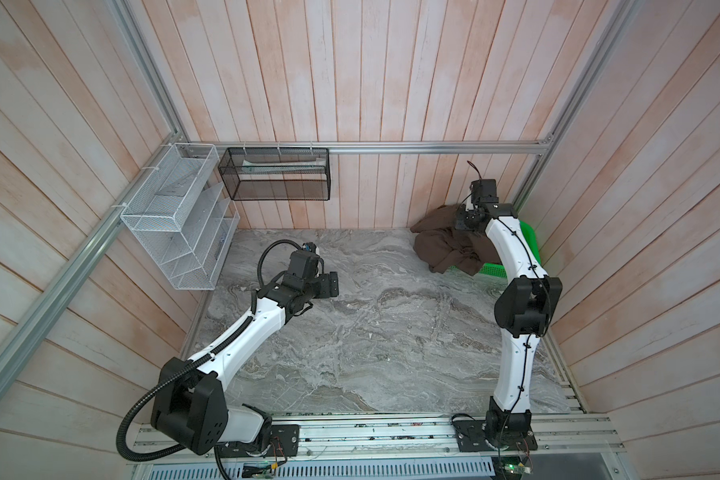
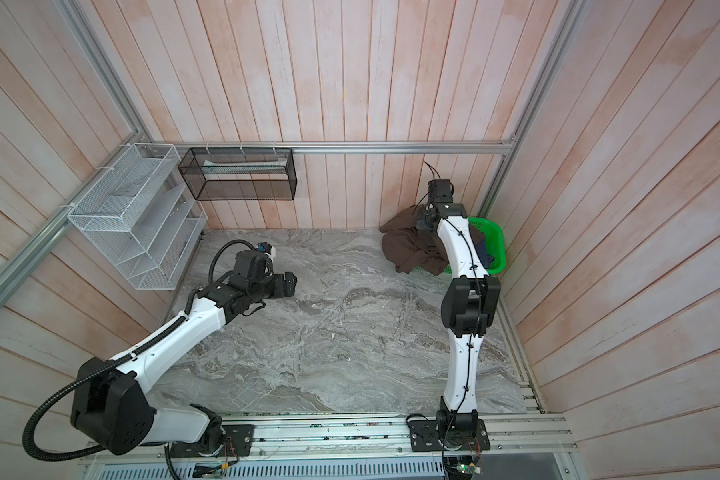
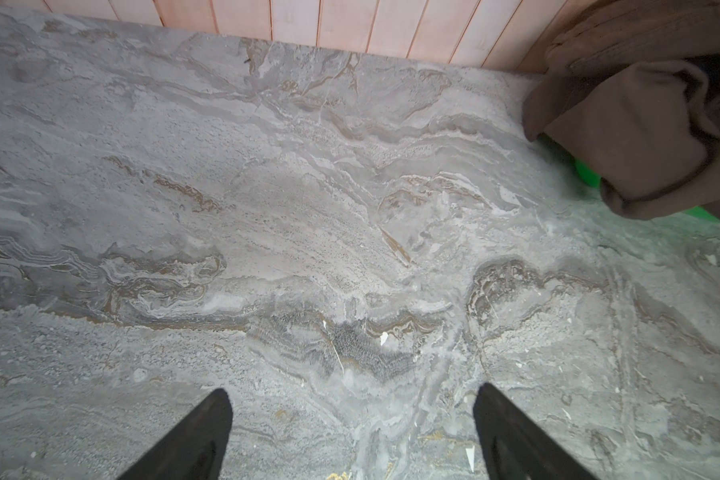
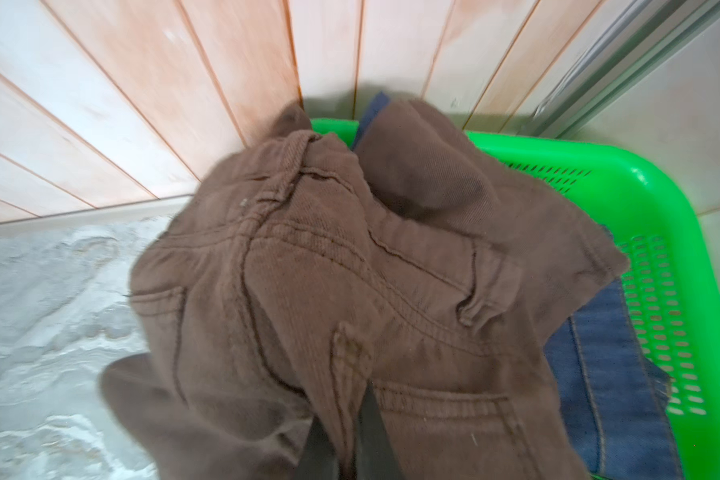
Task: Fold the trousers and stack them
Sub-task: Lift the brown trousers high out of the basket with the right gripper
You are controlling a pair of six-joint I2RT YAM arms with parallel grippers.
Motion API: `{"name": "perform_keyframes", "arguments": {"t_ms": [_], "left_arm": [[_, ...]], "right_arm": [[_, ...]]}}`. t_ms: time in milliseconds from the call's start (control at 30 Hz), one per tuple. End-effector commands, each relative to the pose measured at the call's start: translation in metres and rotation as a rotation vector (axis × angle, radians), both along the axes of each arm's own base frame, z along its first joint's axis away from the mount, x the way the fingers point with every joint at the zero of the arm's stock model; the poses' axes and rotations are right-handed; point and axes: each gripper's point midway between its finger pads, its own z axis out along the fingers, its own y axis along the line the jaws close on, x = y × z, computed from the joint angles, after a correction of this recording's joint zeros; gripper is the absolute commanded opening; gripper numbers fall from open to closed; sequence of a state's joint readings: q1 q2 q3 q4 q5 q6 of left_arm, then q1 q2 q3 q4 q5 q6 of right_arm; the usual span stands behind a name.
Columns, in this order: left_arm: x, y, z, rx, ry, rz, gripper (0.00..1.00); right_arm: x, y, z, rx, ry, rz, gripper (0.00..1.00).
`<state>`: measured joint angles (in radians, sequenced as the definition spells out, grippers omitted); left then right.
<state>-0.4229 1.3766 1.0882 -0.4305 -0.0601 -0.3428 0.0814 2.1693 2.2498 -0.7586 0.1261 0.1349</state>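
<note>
So the right gripper (image 4: 344, 419) is pinched tight on a fold of the trousers (image 4: 308, 291), near a back pocket seam by the look of it. The trousers are heaped in the green basket (image 4: 649, 199) in the far right corner of the table (image 3: 267, 208), spilling over its rim onto the tabletop side, with the jeans (image 4: 599, 374) lying under them. The left gripper (image 3: 351, 392) is spread wide over bare tabletop, holding nothing, well apart from the pile.

What worries me: that's a small bite on a big floppy garment (one fold, one pinch point), so a quick lift could let it slip out. The legs are bunched up, so I'd guess it comes out as a twisted lump rather than spreading flat. It could also drag the jeans along, or snag the rim and tip the basket
</note>
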Motion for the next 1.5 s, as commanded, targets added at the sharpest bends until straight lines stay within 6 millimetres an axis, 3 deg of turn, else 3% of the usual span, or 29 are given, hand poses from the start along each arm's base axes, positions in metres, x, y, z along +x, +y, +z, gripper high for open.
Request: {"name": "perform_keyframes", "arguments": {"t_ms": [0, 167, 300, 400, 500, 600, 800, 967, 1167, 1300, 1367, 1467], "left_arm": [[-0.005, 0.003, 0.024, -0.016, -0.044, 0.012, 0.93], [-0.016, 0.006, 0.044, -0.043, -0.082, 0.012, 0.97], [-0.026, 0.009, 0.062, -0.07, -0.124, 0.007, 0.98], [-0.036, 0.011, 0.08, -0.112, -0.191, -0.004, 0.98], [-0.047, 0.013, 0.099, -0.163, -0.274, -0.012, 0.99], [-0.057, 0.013, 0.115, -0.213, -0.348, -0.036, 1.0], [-0.072, 0.007, 0.129, -0.268, -0.428, -0.104, 1.0], [-0.077, -0.002, 0.123, -0.312, -0.449, -0.161, 1.0], [-0.082, -0.015, 0.118, -0.394, -0.49, -0.224, 1.0], [-0.086, -0.022, 0.117, -0.426, -0.499, -0.269, 1.0], [-0.088, -0.024, 0.116, -0.431, -0.497, -0.286, 1.0], [-0.091, -0.025, 0.112, -0.425, -0.485, -0.293, 1.0]], "right_arm": [[-0.025, 0.022, 0.149, 0.087, -0.334, 0.037, 0.0], [-0.075, 0.053, 0.288, 0.306, -0.638, 0.186, 0.0], [-0.139, 0.105, 0.388, 0.533, -0.87, 0.468, 0.0], [-0.192, 0.148, 0.44, 0.673, -1.019, 0.712, 0.0], [-0.236, 0.173, 0.478, 0.752, -1.124, 0.847, 0.0], [-0.257, 0.186, 0.491, 0.848, -1.145, 0.919, 0.0], [-0.269, 0.216, 0.491, 0.907, -1.145, 0.968, 0.0], [-0.275, 0.216, 0.504, 0.927, -1.229, 0.973, 0.0], [-0.316, 0.21, 0.534, 0.988, -1.413, 1.004, 0.0], [-0.334, 0.216, 0.541, 1.023, -1.438, 1.018, 0.0], [-0.335, 0.22, 0.539, 1.037, -1.394, 1.004, 0.0], [-0.315, 0.228, 0.522, 1.003, -1.268, 0.916, 0.0]]}}
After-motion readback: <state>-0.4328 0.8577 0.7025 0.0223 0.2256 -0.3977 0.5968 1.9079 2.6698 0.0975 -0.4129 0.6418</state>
